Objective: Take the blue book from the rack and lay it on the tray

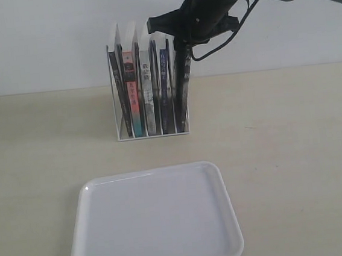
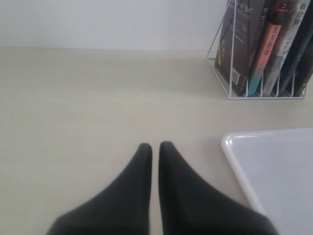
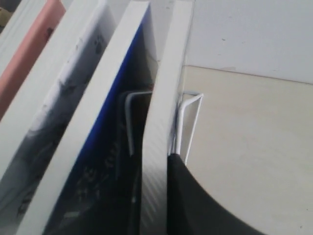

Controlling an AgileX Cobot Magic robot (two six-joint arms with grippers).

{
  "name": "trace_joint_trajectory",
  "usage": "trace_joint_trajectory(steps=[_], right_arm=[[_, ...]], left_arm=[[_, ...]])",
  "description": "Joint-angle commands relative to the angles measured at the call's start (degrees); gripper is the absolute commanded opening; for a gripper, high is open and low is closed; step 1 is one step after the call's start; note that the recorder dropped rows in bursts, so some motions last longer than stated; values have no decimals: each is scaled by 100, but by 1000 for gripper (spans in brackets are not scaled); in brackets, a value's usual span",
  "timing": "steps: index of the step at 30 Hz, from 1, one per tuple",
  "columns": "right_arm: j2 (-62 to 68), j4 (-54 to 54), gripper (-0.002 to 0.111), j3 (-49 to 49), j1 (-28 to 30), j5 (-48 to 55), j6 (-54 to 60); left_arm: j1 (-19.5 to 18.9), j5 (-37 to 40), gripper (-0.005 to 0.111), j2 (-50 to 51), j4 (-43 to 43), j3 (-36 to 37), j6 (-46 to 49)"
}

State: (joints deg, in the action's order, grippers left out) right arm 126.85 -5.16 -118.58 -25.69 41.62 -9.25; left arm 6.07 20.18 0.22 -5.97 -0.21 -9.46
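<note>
The white wire rack (image 1: pixel 115 91) stands at the back of the table with several upright books. The blue book (image 1: pixel 164 83) shows a blue spine, second from the right; its blue cover (image 3: pixel 115 107) faces the end book. My right gripper (image 1: pixel 181 57) reaches down from above onto the rightmost book (image 1: pixel 181 106), which leans. One black finger (image 3: pixel 195 200) lies against that book's outer side, by the rack's end wire (image 3: pixel 188 112). The other finger sits in the dark gap beside the blue cover. The white tray (image 1: pixel 156 226) lies bare in front. My left gripper (image 2: pixel 155 145) is shut and holds nothing.
A red-and-teal-spined book, a white-grey book and black-covered books fill the rack's other slots. The rack (image 2: pixel 222 73) and a tray corner (image 2: pixel 244 161) show in the left wrist view. A white wall stands close behind the rack. Bare table lies to either side.
</note>
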Motion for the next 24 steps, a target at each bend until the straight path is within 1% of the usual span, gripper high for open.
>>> trace_joint_trajectory(steps=[1, 14, 24], right_arm=[[-20, -14, 0, -38, -12, 10, 37], [-329, 104, 0, -38, -149, -20, -28], [-451, 274, 0, -38, -149, -79, -226]], left_arm=[[-13, -55, 5, -22, -9, 21, 12], [-13, -55, 5, -22, -9, 21, 12], [-13, -55, 5, -22, -9, 21, 12]])
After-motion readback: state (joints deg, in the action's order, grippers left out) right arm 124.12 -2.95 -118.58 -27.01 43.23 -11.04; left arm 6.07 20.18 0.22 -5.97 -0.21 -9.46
